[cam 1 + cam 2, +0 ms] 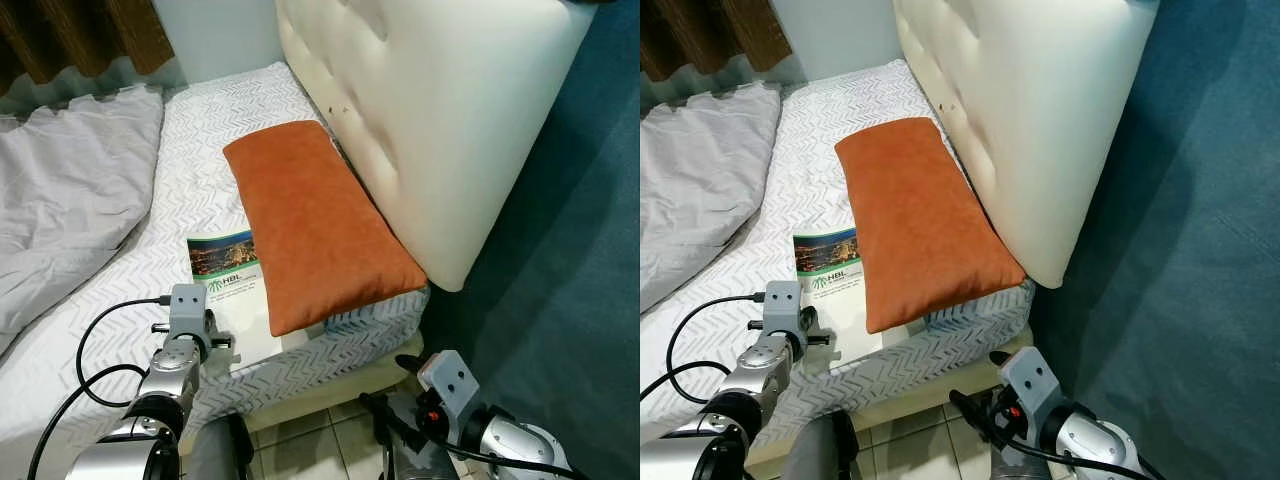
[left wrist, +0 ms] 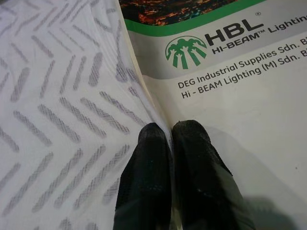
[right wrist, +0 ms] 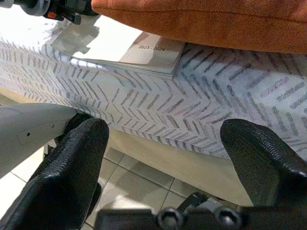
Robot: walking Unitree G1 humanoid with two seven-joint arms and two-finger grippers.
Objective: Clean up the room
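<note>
While left fingers [image 2: 165, 143] press closed at the booklet [image 1: 232, 290] edge | right fingers [image 3: 163, 143] spread, low beside mattress [image 1: 110, 280]

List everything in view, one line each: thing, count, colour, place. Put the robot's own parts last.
cushion: one, orange, on the mattress along the headboard, overlapping the catalogue.
catalogue: one, white with a green band and a night city photo, on the mattress near its side edge.
mattress: one, white with grey chevron pattern, on a pale bed base.
headboard: one, cream, tufted, beside the cushion.
blanket: one, grey, crumpled on the robot's left side of the mattress.
curtain: one, brown, at the far wall.
wall: teal, behind the headboard.
floor tiles: pale, below the bed.
left tool: shut, at the catalogue's edge.
right tool: open, low beside the bed.
</note>
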